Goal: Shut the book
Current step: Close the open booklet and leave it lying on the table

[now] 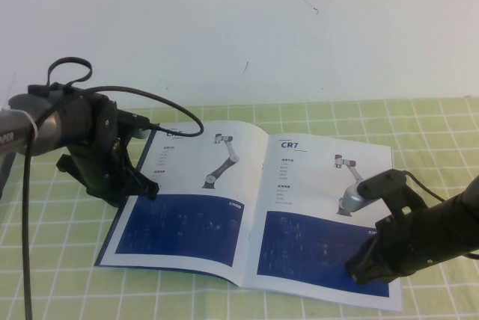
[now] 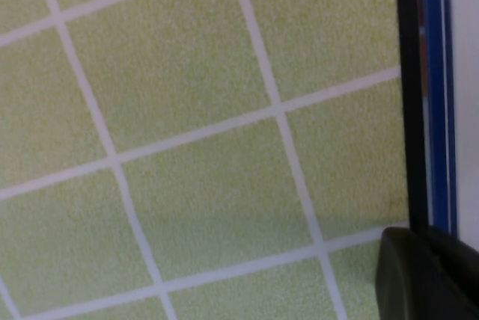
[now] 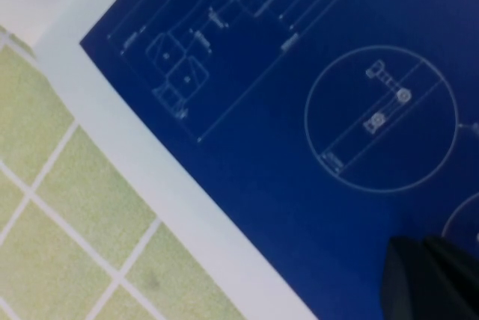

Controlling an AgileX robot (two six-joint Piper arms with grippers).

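Progress on closing the book [image 1: 251, 208]?

None that shows. It lies fully open and flat on the green checked desk [image 1: 52, 260], both pages face up, so by my reading the whole fold is left to do

Where do the arms stand?

The left gripper [image 1: 137, 189] sits low at the book's outer left edge, right by the margin of the left page [image 1: 187, 185]. Its wrist view shows mostly cloth, with the dark cover edge [image 2: 412, 88] just beside it. The right gripper [image 1: 364, 269] is down on the blue panel [image 1: 314, 249] of the right page [image 1: 322, 178], near that page's front outer corner. Whether either gripper is open or closed I cannot tell

And the book itself?

It looks like a thin, soft-covered brochure. Each page is white above, with a robot-arm photo and small text, and deep blue below, with fine white line drawings. The right page carries the heading "CR7". The pages dip gently toward the spine. I judge them limp enough to bend when lifted rather than swing over like a board
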